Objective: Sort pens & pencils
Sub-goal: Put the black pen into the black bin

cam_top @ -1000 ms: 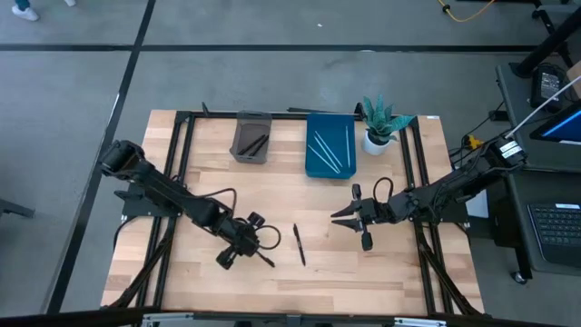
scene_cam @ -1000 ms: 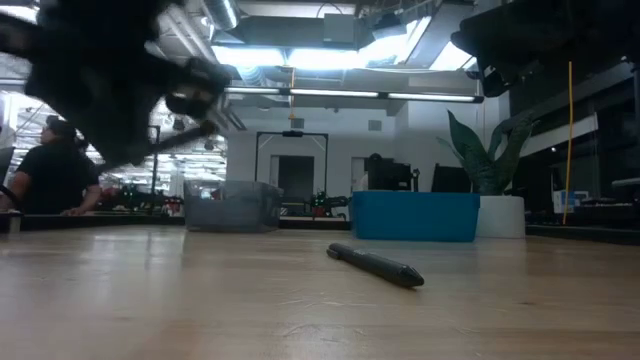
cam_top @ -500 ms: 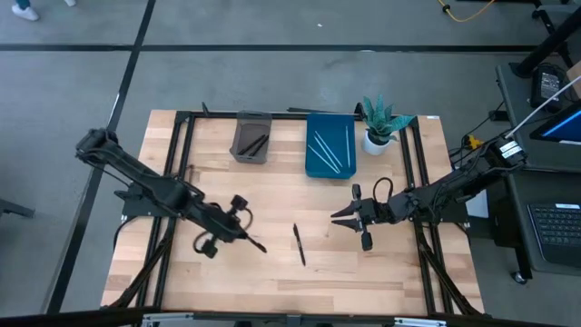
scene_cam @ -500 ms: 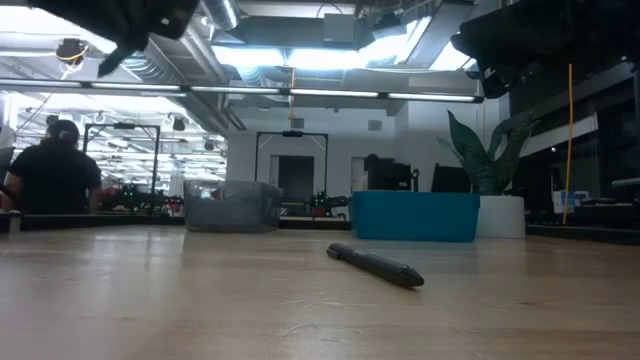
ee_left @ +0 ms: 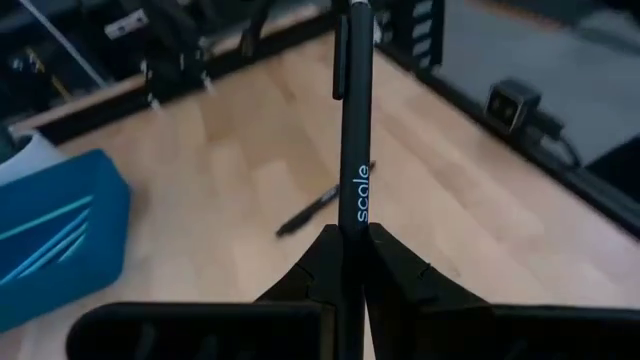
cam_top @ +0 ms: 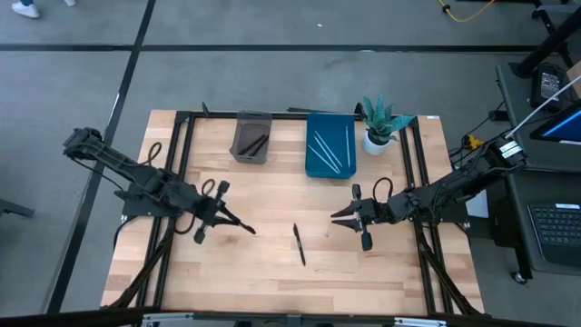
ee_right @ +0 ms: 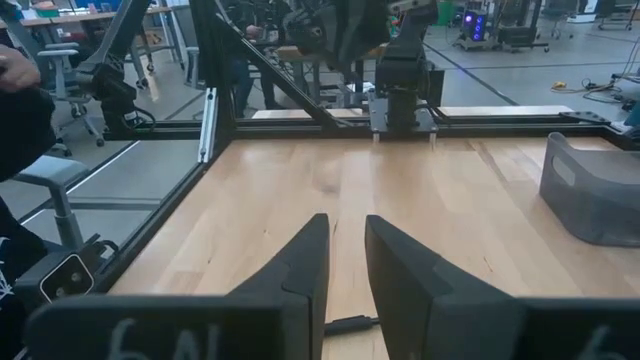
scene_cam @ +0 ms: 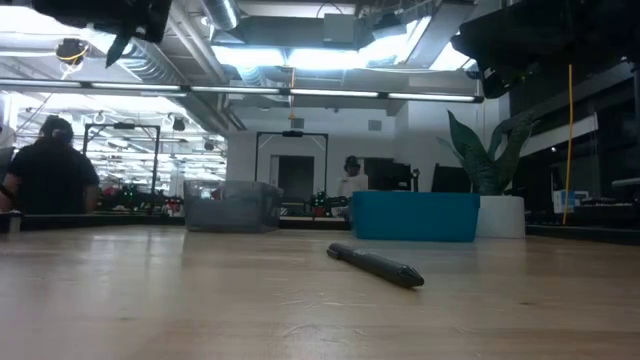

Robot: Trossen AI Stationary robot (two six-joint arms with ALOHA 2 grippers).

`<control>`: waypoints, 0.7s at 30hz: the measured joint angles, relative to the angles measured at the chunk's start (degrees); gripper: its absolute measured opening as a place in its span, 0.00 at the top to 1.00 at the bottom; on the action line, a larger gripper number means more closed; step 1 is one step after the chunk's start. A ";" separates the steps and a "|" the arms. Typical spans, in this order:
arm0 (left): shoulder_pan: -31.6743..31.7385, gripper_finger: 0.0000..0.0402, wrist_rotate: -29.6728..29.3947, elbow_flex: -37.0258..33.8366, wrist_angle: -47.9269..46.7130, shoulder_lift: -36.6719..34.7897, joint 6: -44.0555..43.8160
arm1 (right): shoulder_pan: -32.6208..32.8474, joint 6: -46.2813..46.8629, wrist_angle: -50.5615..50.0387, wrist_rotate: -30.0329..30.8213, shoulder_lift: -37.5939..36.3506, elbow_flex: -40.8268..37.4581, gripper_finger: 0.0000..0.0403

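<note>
Left gripper at centre-left of the high view, pinching a black pen, second black pen lying on the table at centre, right gripper right of centre, fingers slightly parted, empty.

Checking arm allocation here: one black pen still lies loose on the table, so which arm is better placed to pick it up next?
Probably the right. The right end effector hangs open and empty beside the loose black pen, while the left end effector is shut on another black pen, with the grey bin still to reach.
</note>
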 joint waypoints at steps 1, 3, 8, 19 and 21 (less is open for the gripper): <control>0.58 0.96 0.85 -1.65 2.12 -1.18 0.00 | 0.01 -0.01 0.01 0.00 0.00 0.00 0.82; 1.52 0.96 1.88 -4.71 6.29 -3.19 0.00 | 0.02 -0.01 0.13 0.00 0.00 0.00 0.82; 3.33 0.96 2.81 -10.40 16.41 -6.58 0.91 | 0.01 -0.02 0.17 0.35 0.00 0.00 0.82; 7.88 0.96 7.28 -22.59 38.19 -7.18 -3.10 | 0.00 -0.32 0.17 0.50 0.00 0.00 0.82; 8.57 0.96 8.18 -23.18 39.67 -7.17 -3.11 | 0.00 -0.34 0.15 0.49 0.00 0.00 0.82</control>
